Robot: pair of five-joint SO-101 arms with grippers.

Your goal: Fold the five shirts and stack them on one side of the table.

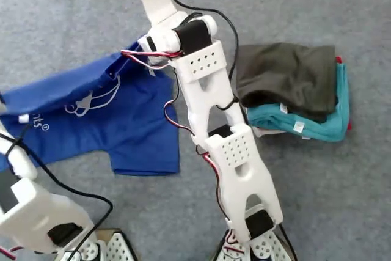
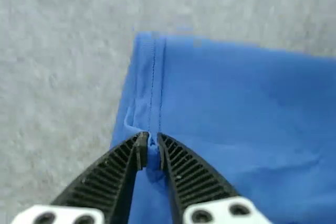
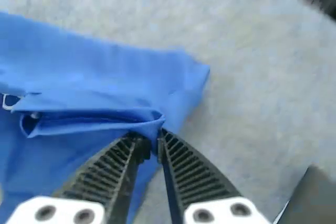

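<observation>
Closest up: my left jaws are clamped on the stitched hem of the blue shirt (image 2: 236, 114). The black ribbed fingers (image 2: 105, 182) pinch the cloth right at the seam, close to a corner. My right jaws are also clamped on that shirt, shut on a bunched fold of its edge next to another corner.

From the high view, the blue shirt lies spread over the left half of the grey tabletop (image 1: 317, 200). Its white print faces up and one sleeve points toward the near edge. Its far edge is rumpled and a bit raised.

My right arm (image 1: 214, 108) runs from the near edge up the middle to the shirt's far right corner. My left arm (image 1: 33, 212) sits at the near left corner, by the shirt's left edge.

To the right of the right arm is a stack of folded shirts. A dark grey shirt (image 1: 287, 77) is on top, with a teal shirt (image 1: 324, 123) under it. A white bit and a red sliver show beneath those. The stack is apart from the blue shirt, with my right arm between them.
</observation>
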